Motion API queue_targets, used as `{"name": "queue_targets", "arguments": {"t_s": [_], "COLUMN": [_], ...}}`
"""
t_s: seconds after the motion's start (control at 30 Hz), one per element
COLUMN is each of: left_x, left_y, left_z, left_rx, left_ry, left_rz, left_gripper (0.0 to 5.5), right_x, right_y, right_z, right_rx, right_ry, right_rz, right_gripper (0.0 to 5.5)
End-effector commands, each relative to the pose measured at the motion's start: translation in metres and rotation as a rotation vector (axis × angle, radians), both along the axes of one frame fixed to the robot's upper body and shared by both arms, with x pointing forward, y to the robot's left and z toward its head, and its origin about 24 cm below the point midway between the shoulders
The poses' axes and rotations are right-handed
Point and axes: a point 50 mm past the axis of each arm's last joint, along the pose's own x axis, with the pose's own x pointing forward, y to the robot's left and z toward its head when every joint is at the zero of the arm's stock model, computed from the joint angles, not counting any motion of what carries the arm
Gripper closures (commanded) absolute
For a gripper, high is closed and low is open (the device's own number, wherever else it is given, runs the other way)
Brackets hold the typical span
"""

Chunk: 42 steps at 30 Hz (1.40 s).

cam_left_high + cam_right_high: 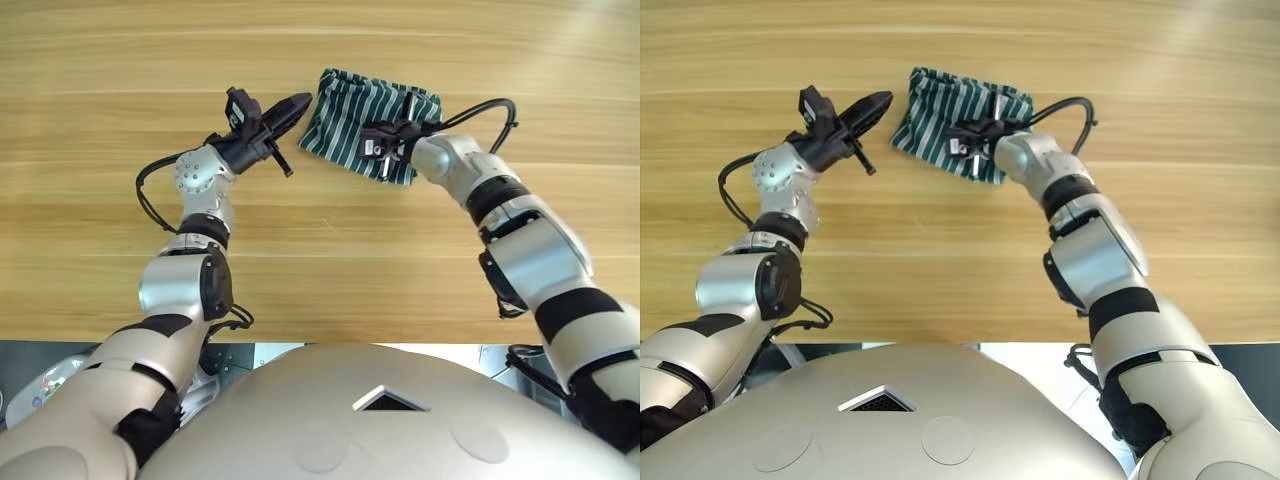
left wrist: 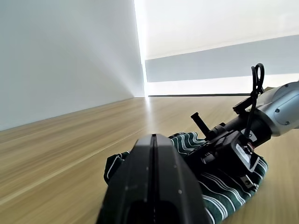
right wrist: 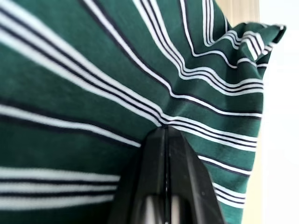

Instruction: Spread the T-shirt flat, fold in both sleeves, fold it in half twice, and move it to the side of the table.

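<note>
The green T-shirt (image 1: 350, 110) with white stripes lies folded into a small packet on the far middle of the wooden table (image 1: 300, 250). My right gripper (image 1: 385, 145) rests on the packet's right part. Its fingers are shut, and the fabric (image 3: 93, 70) puckers toward their tip (image 3: 163, 128). My left gripper (image 1: 303, 99) is shut and holds nothing. It points at the packet's left edge from just beside it. In the left wrist view the shut fingers (image 2: 154, 154) sit in front of the shirt (image 2: 224, 196) and the right gripper (image 2: 224, 151).
Bare wood stretches to both sides of the packet and toward me. The table's near edge (image 1: 300, 342) runs in front of my torso. A black cable (image 1: 500, 110) loops off the right wrist over the table.
</note>
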Motion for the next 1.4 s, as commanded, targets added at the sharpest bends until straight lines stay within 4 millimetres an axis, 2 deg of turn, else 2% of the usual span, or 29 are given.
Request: {"name": "queue_targets", "arguments": {"t_s": [0.03,0.1,0.2,0.3,0.4,0.53,0.7,0.83,0.9,0.97,1.0,1.07,1.13,1.27,1.4], "left_x": [-0.012,-0.025,-0.036,-0.046,-0.059,-0.075,-0.082,-0.069,-0.073,-0.096,-0.106,-0.115,-0.118,-0.12,-0.106], "left_y": [-0.005,-0.006,-0.003,0.001,-0.003,-0.015,-0.03,-0.017,-0.015,-0.026,-0.033,-0.041,-0.049,-0.06,-0.064], "left_z": [-0.005,-0.01,-0.012,-0.009,-0.01,-0.006,0.022,0.04,0.048,0.043,0.034,0.018,0.008,0.003,-0.005], "left_rx": [0.231,0.369,0.513,0.652,0.744,0.75,0.678,0.79,0.774,0.708,0.696,0.7,0.701,0.663,0.719], "left_ry": [-0.086,-0.137,-0.201,-0.279,-0.336,-0.413,-0.565,-0.654,-0.675,-0.658,-0.63,-0.574,-0.54,-0.522,-0.531], "left_rz": [-0.15,-0.287,-0.42,-0.538,-0.651,-0.721,-0.648,-0.51,-0.493,-0.607,-0.67,-0.754,-0.797,-0.819,-0.764], "left_gripper": [5.5,5.5,5.5,5.5,5.5,5.5,5.5,5.5,5.5,5.5,5.5,5.5,5.5,5.5,5.5], "right_x": [-0.083,-0.093,-0.107,-0.122,-0.13,-0.13,-0.132,-0.132,-0.132,-0.132,-0.131,-0.129,-0.126,-0.123,-0.124], "right_y": [-0.063,-0.064,-0.057,-0.047,-0.04,-0.035,-0.031,-0.029,-0.028,-0.028,-0.028,-0.028,-0.029,-0.03,-0.028], "right_z": [-0.055,-0.035,-0.01,0.006,0.014,0.012,0.006,0.004,0.003,0.002,0.002,0.001,-0.002,-0.006,-0.008], "right_rx": [-0.09,0.004,0.09,0.129,0.147,0.135,0.133,0.138,0.14,0.142,0.143,0.145,0.142,0.144,0.146], "right_ry": [0.42,0.389,0.355,0.362,0.371,0.382,0.4,0.408,0.41,0.412,0.412,0.415,0.421,0.427,0.428], "right_rz": [0.153,0.282,0.385,0.451,0.473,0.457,0.448,0.441,0.439,0.435,0.433,0.425,0.407,0.391,0.393], "right_gripper": [5.47,5.47,5.47,5.47,5.47,5.47,5.47,5.47,5.47,5.47,5.47,5.47,5.47,5.47,5.47]}}
